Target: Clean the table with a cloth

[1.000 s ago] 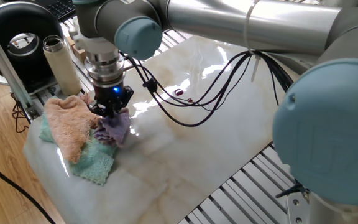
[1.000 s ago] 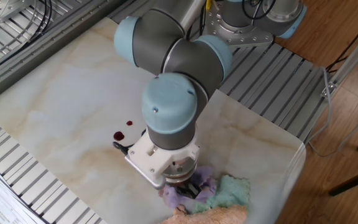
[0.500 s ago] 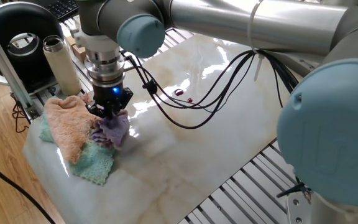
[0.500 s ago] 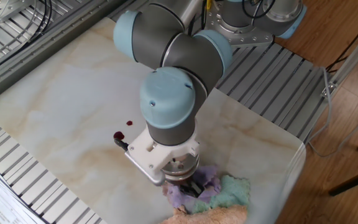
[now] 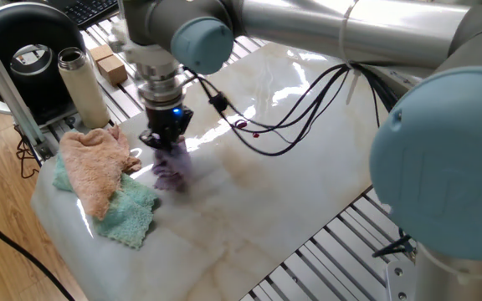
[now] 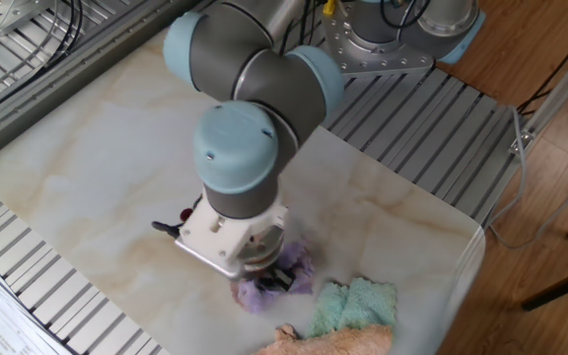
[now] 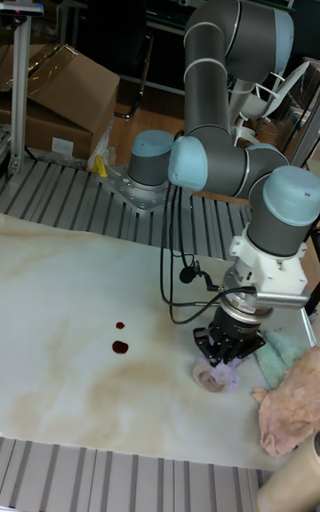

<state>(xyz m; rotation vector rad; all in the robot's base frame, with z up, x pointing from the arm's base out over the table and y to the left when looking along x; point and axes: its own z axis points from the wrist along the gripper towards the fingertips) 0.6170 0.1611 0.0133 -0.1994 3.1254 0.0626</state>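
Observation:
The lavender cloth [image 5: 172, 170] lies bunched on the marble table [image 5: 308, 167], and my gripper [image 5: 166, 149] stands upright over it, shut on its top. In the tall fixed view the cloth [image 7: 216, 376] trails under the gripper [image 7: 228, 354], a hand's width left of the towel pile. Two small dark red stains [image 7: 118, 345] mark the table [image 7: 71, 299] farther left, also seen as stains [image 5: 242, 124] beyond the gripper in one fixed view. From the other side the arm's wrist hides most of the fingers above the cloth [image 6: 267, 288].
A peach-pink towel [image 5: 93, 163] lies over a mint-green towel [image 5: 130, 209] at the table's corner. A cream bottle [image 5: 79, 84] and wooden blocks [image 5: 107, 63] stand on the slatted frame behind. Black cables [image 5: 283, 138] hang from the arm above the stains.
My gripper has moved away from the towel pile toward the stains, dragging the lavender cloth with it across the table. The peach and mint towels have stayed put.

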